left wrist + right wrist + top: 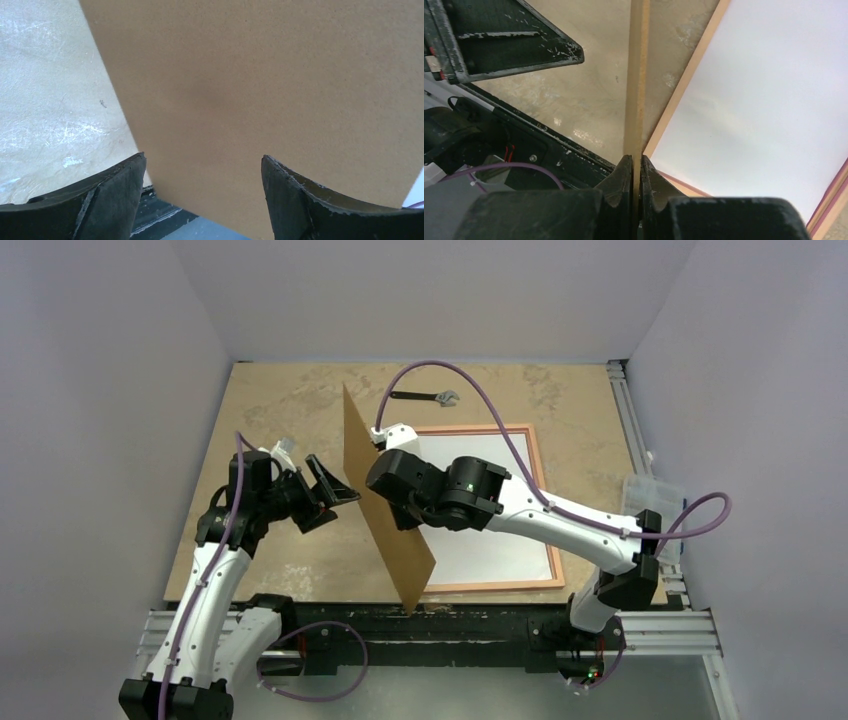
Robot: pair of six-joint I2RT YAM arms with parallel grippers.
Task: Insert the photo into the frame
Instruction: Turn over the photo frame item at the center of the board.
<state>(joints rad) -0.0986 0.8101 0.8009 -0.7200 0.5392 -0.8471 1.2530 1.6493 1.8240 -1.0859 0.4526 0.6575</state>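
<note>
Closest to the right wrist lens, the right tool [636, 165] is seen pinched tight on the thin edge of a plain brown board [638, 75], with no gap left between pads and board. Seen from above, the board [400, 560] is stood on edge and tilted. It runs from the near edge of the worktop [280, 410] towards the far side, between the two arms.

On the board's other face, the left tool [335, 495] is held with its jaws spread wide. Nothing is gripped, and whether the fingertips touch the board cannot be told. Its own camera is almost filled by the brown face.

Just right of the board, the frame [500, 587] is laid flat, back side up. A white sheet, judged to be the photo [490, 540] lying face down, is seated inside the rim. A small wrench [430, 397] is left at the far side, well apart.

The photo is judged to be in place already, so the step in hand seems to be lowering the board over it as a backing. The board is best tipped slowly to the right, with its lower edge set just inside the frame's left rim. It should first be clamped by the open left tool as well. Release is best delayed until the edges are squared, so that the photo is not dragged.
</note>
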